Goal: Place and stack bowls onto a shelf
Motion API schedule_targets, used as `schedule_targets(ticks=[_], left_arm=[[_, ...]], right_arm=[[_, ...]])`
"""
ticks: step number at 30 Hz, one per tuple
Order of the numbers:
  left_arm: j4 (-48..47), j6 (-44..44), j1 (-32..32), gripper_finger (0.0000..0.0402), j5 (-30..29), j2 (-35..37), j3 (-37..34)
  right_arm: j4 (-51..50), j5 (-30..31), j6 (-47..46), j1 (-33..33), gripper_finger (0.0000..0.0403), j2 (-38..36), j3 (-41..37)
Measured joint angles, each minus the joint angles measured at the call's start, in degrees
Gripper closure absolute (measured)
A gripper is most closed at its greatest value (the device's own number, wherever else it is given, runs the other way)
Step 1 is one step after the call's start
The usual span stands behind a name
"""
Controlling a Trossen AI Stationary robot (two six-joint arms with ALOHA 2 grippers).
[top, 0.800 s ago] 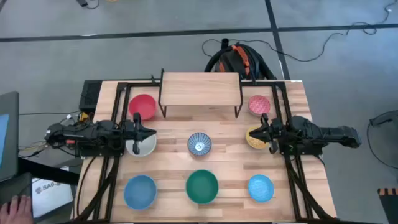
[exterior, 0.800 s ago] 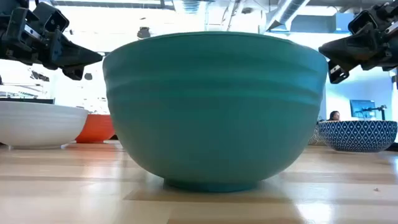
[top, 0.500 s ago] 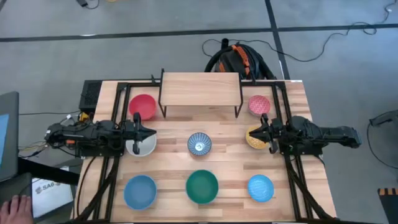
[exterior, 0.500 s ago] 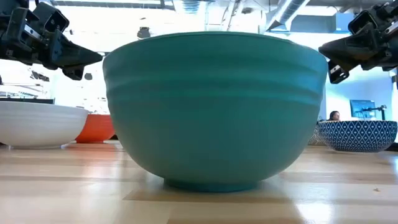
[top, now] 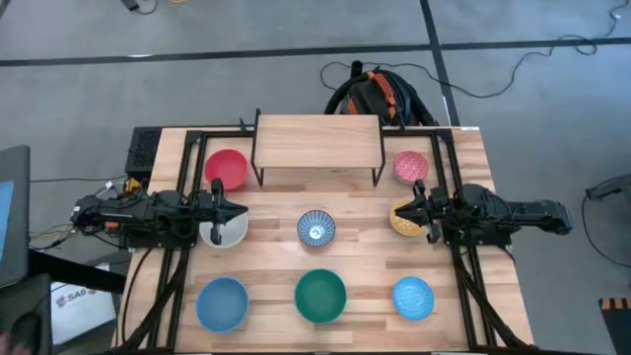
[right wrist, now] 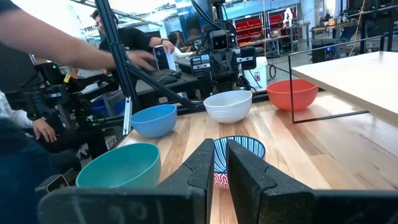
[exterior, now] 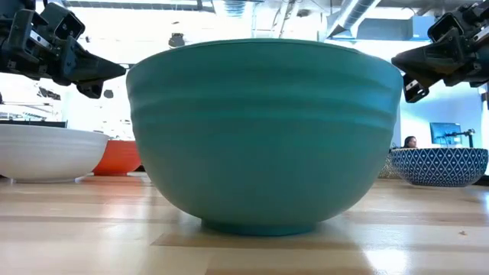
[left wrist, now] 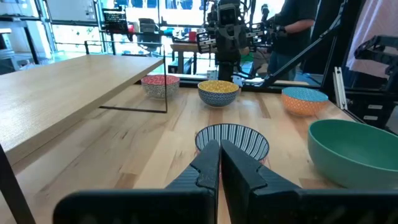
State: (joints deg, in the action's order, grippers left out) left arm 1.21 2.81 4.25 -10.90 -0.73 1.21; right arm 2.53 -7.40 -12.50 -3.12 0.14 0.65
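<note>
Unmoved: round glossy green bowl [top: 320,295]

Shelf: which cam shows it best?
High view: the shelf shows whole, its top board bare, legs at the front edge. Left wrist view catches one board end and a leg; right wrist view a corner. Low view: hidden behind the green bowl.

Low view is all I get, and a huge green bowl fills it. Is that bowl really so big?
Observer: No. From above, the green bowl is about the size of the others; it just sits nearest that camera.
Operator: Is anything on the shelf?
Observer: No. The shelf holds no bowl; all eight stand on the table.
Operator: What are the dark claws in the top corners?
Observer: The left gripper hangs over the white bowl's edge, and the right gripper over the yellow bowl.
</note>
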Motion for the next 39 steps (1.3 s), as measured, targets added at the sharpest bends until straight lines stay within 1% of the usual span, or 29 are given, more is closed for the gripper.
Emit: schedule_targets(ticks=[18, 19, 22, 24, 27, 32, 35, 37, 39], left_arm=[[0.0, 0.0, -0.02, 0.0402, 0.0, 0.0, 0.0], [-0.01, -0.7, 0.0, 0.0401, -0.07, -0.02, 0.0], [0.05, -9.16, -0.02, 0.0401, -0.96, 0.0, 0.0], [0.05, -13.03, 0.0, 0.0401, -0.9, 0.0, 0.0], [0.15, -14.66, 0.0, 0.0401, -1.42, -0.01, 0.0], [0.18, -13.55, -0.02, 0.0401, -1.59, 0.0, 0.0], [0.72, -14.07, 0.0, 0.0401, -4.11, -0.01, 0.0], [1.61, -11.24, -0.02, 0.0402, -4.56, 0.0, 0.0], [3.77, -6.35, -0.02, 0.0401, -4.57, -0.02, -0.04]], right_arm=[[0.0, 0.0, 0.0, -0.01, 0.0333, 0.0, 0.0], [0.01, 0.0, -0.02, 0.0, 0.0333, 0.0, 0.01], [0.01, 0.0, -0.01, 0.0, 0.0333, 0.01, 0.0], [0.0, 0.0, -0.02, -0.02, 0.0333, 0.0, 0.02], [0.02, 0.0, -0.01, -0.01, 0.0333, 0.01, 0.02], [0.02, 0.0, -0.02, -0.02, 0.0333, 0.01, 0.0], [0.0, 0.0, -0.02, 0.0, 0.0333, 0.0, 0.01], [0.02, 0.0, -0.01, -0.02, 0.0333, 0.01, 0.0], [0.02, 0.0, -0.02, -0.02, 0.0333, 0.02, 0.0]])
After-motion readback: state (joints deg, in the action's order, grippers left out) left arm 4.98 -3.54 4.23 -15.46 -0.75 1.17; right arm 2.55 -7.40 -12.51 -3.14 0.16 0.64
